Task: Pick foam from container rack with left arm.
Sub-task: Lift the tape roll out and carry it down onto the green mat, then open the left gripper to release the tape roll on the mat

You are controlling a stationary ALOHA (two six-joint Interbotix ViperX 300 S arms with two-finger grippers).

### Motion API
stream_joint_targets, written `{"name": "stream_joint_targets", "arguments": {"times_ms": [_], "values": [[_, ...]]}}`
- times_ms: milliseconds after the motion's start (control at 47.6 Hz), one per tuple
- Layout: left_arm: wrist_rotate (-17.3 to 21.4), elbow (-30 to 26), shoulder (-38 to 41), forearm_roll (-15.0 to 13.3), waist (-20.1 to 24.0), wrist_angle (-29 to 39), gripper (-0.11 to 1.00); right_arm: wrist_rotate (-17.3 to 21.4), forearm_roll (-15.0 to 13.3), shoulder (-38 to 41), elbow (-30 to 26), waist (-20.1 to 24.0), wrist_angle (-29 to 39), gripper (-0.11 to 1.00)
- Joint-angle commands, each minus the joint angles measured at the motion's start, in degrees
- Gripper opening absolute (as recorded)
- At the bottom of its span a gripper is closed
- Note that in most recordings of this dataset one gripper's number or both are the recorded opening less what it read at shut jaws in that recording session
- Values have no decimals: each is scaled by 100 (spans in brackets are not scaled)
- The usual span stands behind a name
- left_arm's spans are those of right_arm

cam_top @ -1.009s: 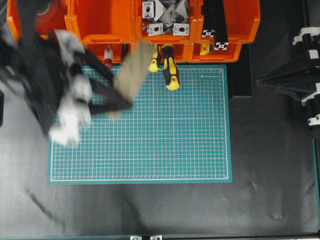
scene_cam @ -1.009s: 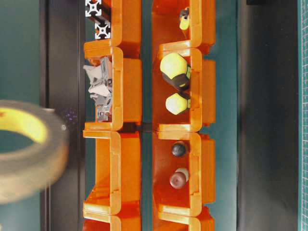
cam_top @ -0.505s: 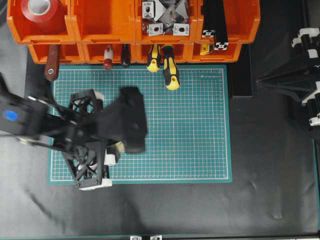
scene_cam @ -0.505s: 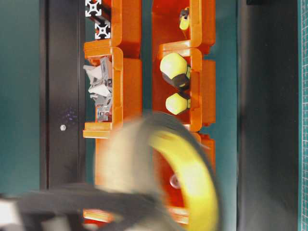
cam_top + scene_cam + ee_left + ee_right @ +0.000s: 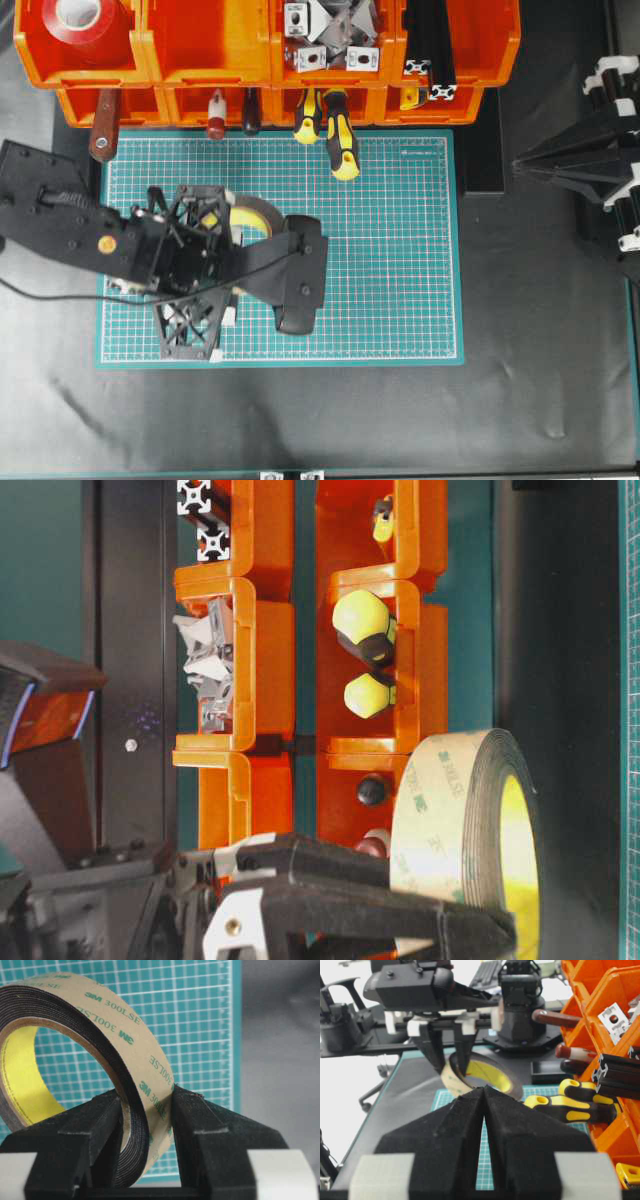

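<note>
Left wrist view, left pincer (image 5: 147,1125) clamping tilted foam (image 5: 100,1050), over green mat (image 5: 200,1020)

A workshop-style robotics bench: a green gridded cutting mat (image 5: 380,250) lies on a black table (image 5: 540,380). Along the far edge, orange bins (image 5: 200,45) hold screwdrivers (image 5: 340,135), metal brackets (image 5: 330,35), aluminium extrusions (image 5: 430,45) and a red tape roll (image 5: 85,20).

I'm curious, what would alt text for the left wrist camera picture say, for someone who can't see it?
Close up, a black claw pinches the rim of a roll of black foam tape with a yellow inner ring, held tilted above a green grid mat.
</note>
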Motion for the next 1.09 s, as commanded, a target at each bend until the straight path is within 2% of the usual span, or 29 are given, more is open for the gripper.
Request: {"name": "stream_joint_targets", "arguments": {"times_ms": [0, 273, 736, 799, 904, 967, 1009, 1072], "values": [[149, -167, -123, 26, 88, 9, 29, 9, 18, 62, -176, 9, -35, -1], [580, -141, -123, 26, 211, 9, 29, 9, 18, 62, -176, 9, -44, -1], [642, -62, -193, 18, 448, 9, 28, 18, 9, 62, -176, 9, -35, -1], [677, 9, -229, 9, 466, 9, 38, 18, 9, 62, -176, 9, -35, -1], [756, 185, -316, 9, 501, -18, 69, 18, 18, 62, -176, 9, -35, -1], [756, 272, -360, 18, 501, -26, 83, 18, 18, 70, -176, 9, -35, -1], [756, 334, -396, 9, 510, -26, 89, 18, 9, 70, -176, 9, -35, -1], [721, 413, -439, 9, 510, -18, 91, 18, 18, 70, -176, 9, -35, -1]]}}
